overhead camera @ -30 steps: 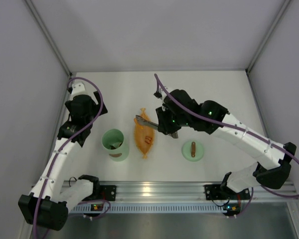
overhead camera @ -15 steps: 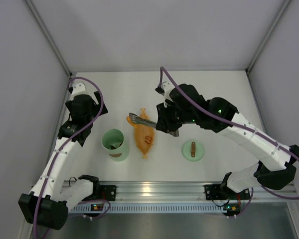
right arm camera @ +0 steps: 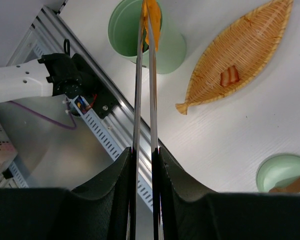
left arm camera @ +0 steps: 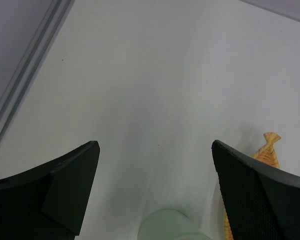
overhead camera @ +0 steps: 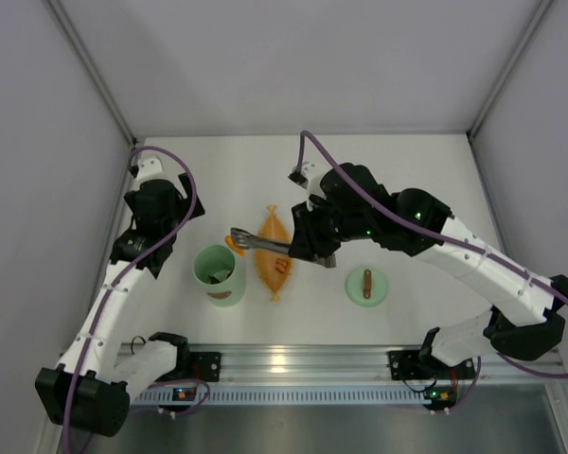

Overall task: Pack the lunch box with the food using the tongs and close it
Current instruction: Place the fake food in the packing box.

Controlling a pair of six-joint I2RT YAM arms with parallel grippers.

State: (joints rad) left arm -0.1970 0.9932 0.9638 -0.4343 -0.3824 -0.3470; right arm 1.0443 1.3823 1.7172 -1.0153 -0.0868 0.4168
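Observation:
The pale green lunch box [overhead camera: 214,272] stands open at the left, with a dark piece showing inside it. My right gripper [overhead camera: 308,249] [right arm camera: 144,152] is shut on the silver tongs [overhead camera: 265,244] [right arm camera: 143,80]. The tongs' tips pinch an orange chunk of food [overhead camera: 232,243] [right arm camera: 152,25] at the lunch box [right arm camera: 140,32] rim, above its opening. One brown-red food piece [right arm camera: 230,75] lies in the orange leaf-shaped dish [overhead camera: 274,255] [right arm camera: 240,50]. The green lid [overhead camera: 366,286] [right arm camera: 282,175] lies flat on the right. My left gripper [overhead camera: 144,257] [left arm camera: 155,145] hangs open, holding nothing, beyond the lunch box [left arm camera: 170,225].
Grey walls enclose the white table on three sides. An aluminium rail [overhead camera: 284,364] [right arm camera: 90,115] with the arm bases runs along the near edge. The dish's tail [left arm camera: 267,150] shows at the right of the left wrist view.
My right arm has carried the tongs and the orange chunk leftward, from over the leaf dish to the lunch box's rim. The left arm has stayed still.

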